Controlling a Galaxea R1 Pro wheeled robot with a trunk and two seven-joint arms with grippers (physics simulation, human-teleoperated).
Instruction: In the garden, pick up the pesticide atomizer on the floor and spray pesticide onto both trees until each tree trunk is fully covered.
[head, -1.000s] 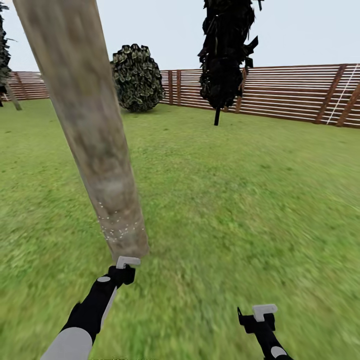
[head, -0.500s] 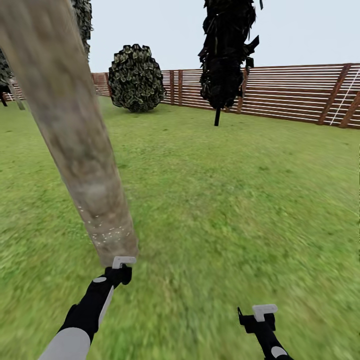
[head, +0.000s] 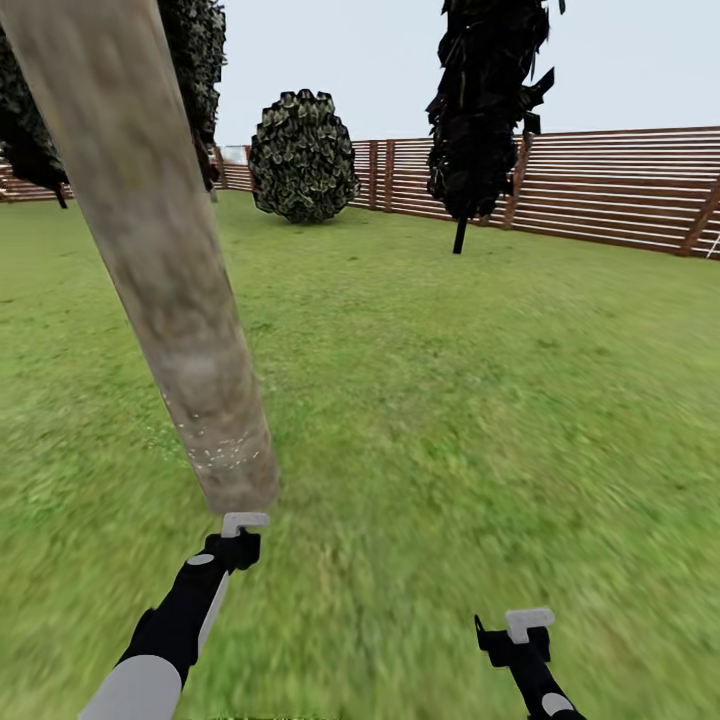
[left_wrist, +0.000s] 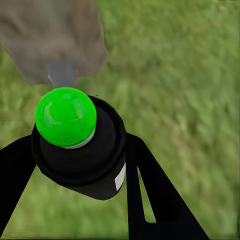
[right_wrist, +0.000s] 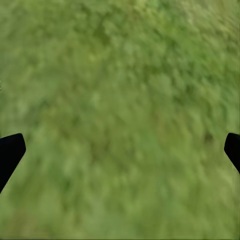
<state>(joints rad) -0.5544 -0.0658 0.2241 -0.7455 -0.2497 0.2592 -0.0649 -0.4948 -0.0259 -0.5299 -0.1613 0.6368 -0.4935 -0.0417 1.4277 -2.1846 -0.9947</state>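
Left gripper (left_wrist: 75, 150): closed on the small dark bottle-shaped pesticide atomizer (left_wrist: 82, 157), whose top was seen bright green in the left wrist view.
Atomizer position: held just beside the foot of the smooth, mottled beige-grey, leaning tree trunk (head: 160, 270), nozzle aimed at it.
Right gripper (right_wrist: 120, 150): fingers spread wide, nothing held, above the blurred green lawn (head: 480, 400).
Done: atomizer picked up; pale specks were seen low on this trunk.
Left: coverage was judged partial; the upper trunk and the second tree remained.
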